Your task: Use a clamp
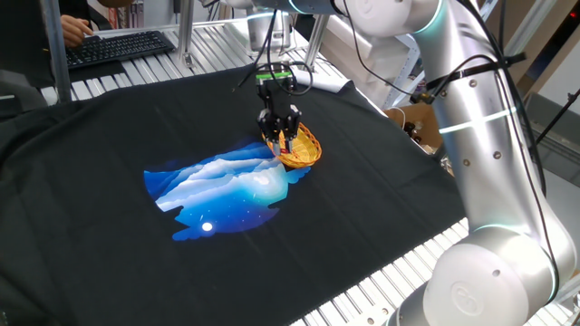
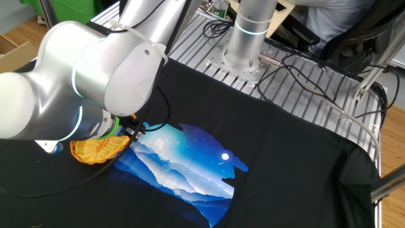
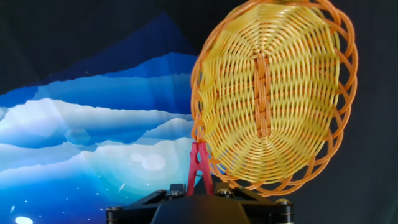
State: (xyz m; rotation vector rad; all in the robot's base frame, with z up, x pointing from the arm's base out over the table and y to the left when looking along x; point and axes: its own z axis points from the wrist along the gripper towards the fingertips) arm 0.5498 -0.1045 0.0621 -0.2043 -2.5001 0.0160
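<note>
A small red-pink clamp [image 3: 199, 168] sticks out from between my black gripper [image 3: 198, 191] at the bottom of the hand view. Its tip touches the near rim of a woven yellow basket [image 3: 273, 93] with an orange rim. My gripper is shut on the clamp. In one fixed view the gripper [image 1: 280, 127] hangs over the basket [image 1: 299, 148], with the clamp a red speck [image 1: 282, 138] at the fingertips. In the other fixed view the arm hides the gripper and only part of the basket [image 2: 95, 149] shows.
A black T-shirt [image 1: 109, 163] with a blue and white mountain print [image 1: 231, 186] covers the table. The basket lies at the print's edge. A keyboard [image 1: 113, 47] lies at the back, and the arm's base [image 2: 248, 38] stands on the slatted table.
</note>
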